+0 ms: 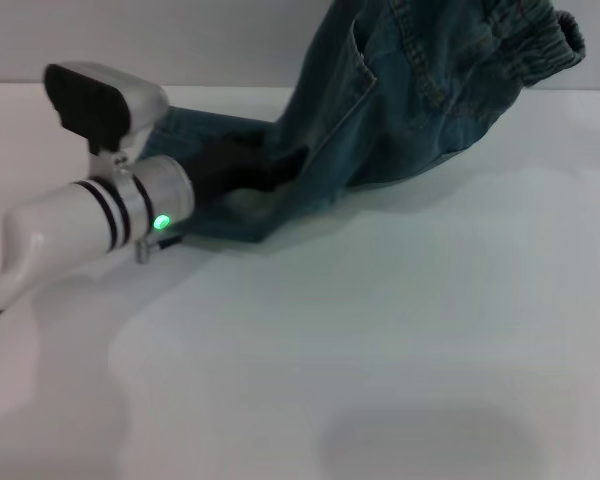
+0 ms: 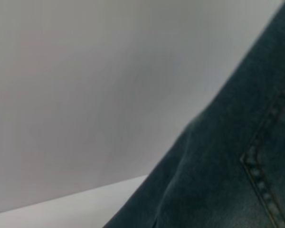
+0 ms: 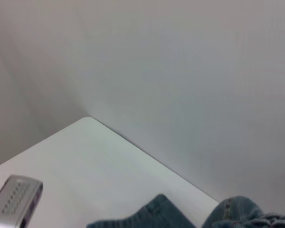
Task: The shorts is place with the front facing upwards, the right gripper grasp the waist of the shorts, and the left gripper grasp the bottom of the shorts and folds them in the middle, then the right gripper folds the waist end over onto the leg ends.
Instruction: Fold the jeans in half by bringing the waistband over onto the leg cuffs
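- Head view: left gripper point(image 1: 242, 168) low on the white table point(image 1: 410, 330), buried in the leg end of the shorts point(image 1: 400, 110); whether it grips the cloth I cannot tell. Gathered waist point(image 1: 520, 45) is raised, up and far to its right.
- Left wrist view: denim close in front, table beyond.
- Right wrist view: right gripper unseen; denim edge below, table corner beyond.
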